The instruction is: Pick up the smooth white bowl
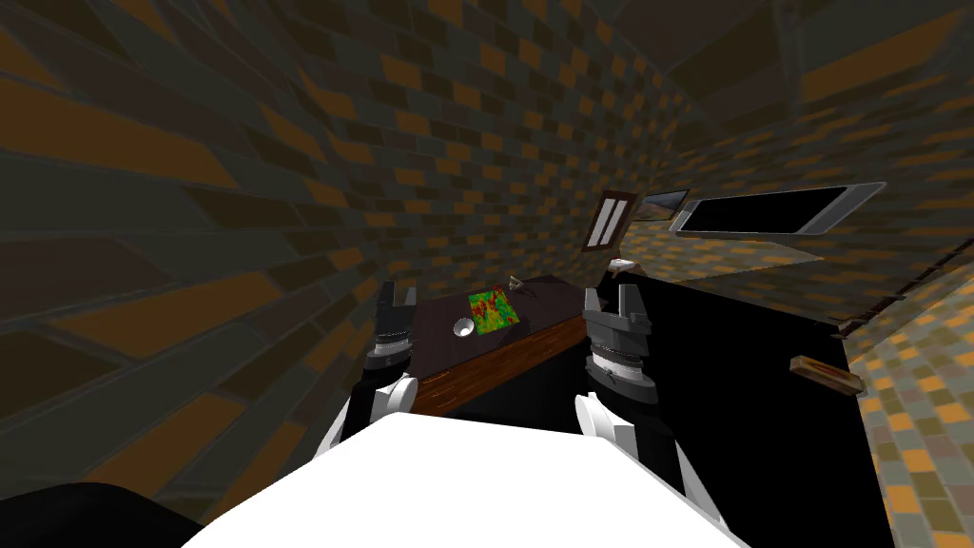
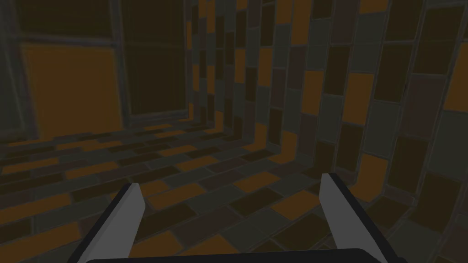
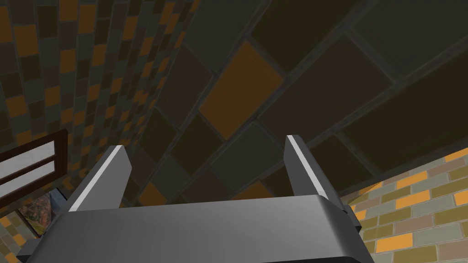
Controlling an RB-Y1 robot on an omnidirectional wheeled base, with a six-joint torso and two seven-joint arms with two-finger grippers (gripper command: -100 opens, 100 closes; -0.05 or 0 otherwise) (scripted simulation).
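1. The left gripper (image 1: pixel 397 297) is raised over the left end of the long dark-topped table with a brown wooden front edge (image 1: pixel 533 328). Its two light grey blade fingers (image 2: pixel 130 214) stand fully spread. Nothing lies between them and the gripper holds nothing.

2. The right gripper (image 1: pixel 616 303) is raised at the right end of the table, level with the left gripper in the head view. Its fingers (image 3: pixel 107 178) are likewise spread wide, with nothing gripped.

3. The small smooth white round bowl (image 1: pixel 463 329) stands upright on the table top, close to the table's front edge and towards its left end. It sits between the two grippers, much nearer the left one, and apart from both.

4. Other items, placed by the table:
- A square mat patterned in green and red (image 1: pixel 493 310) lies flat on the table top, just beside the bowl, to its right. Whether the two touch cannot be told.
- A thin pale object (image 1: pixel 516 283) lies at the table's far edge. It is too small to identify.
- A small white object (image 1: pixel 623 264) sits beyond the table's right end, also too small to identify.
- On the wall beyond the table hangs a dark-framed window with pale panes (image 1: pixel 609 221), and on the adjoining right wall a framed picture (image 1: pixel 663 203) and a flat black screen in a light grey frame (image 1: pixel 770 211).
- A black area (image 1: pixel 742 400) spreads to the right of the table. A brown wooden block (image 1: pixel 826 374) sits at the area's far side, well apart from the table.
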